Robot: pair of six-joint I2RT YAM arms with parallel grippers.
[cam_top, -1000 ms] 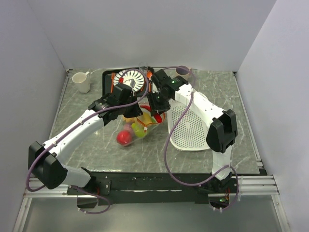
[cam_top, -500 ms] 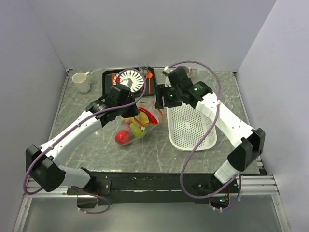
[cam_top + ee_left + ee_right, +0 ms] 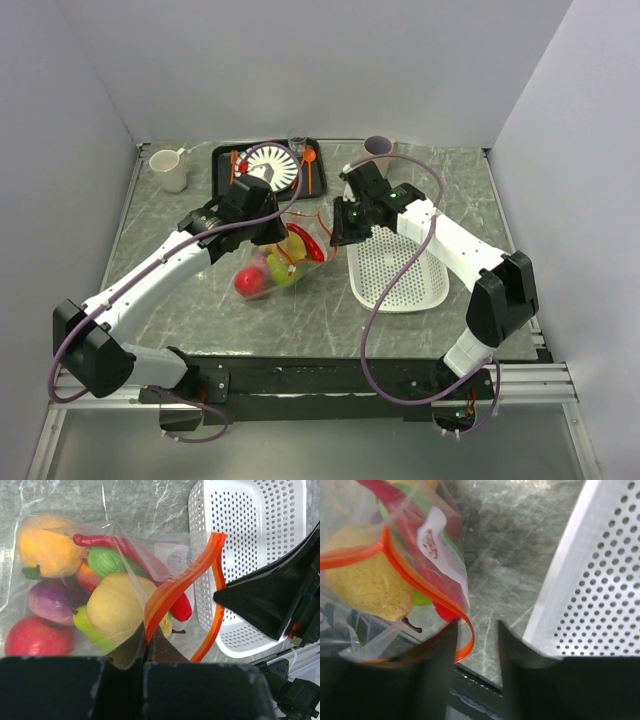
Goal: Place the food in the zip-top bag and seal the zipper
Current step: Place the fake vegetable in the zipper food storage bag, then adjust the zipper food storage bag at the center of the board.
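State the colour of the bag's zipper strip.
The zipper is orange-red; the left wrist view shows it best.

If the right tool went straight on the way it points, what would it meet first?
Most likely the zipper: its curled orange end sits just inside the open right tool, near one finger. Beyond is the table; the white basket lies off to one side. Depth is unclear.

Food [image 3: 256, 284] inside zip-top bag [image 3: 308, 250], left of basket [image 3: 400, 270], before tray [image 3: 218, 170]

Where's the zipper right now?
In the left wrist view the zipper rises from the left gripper pinching it, beside the white basket; its far end sits by the open right gripper.
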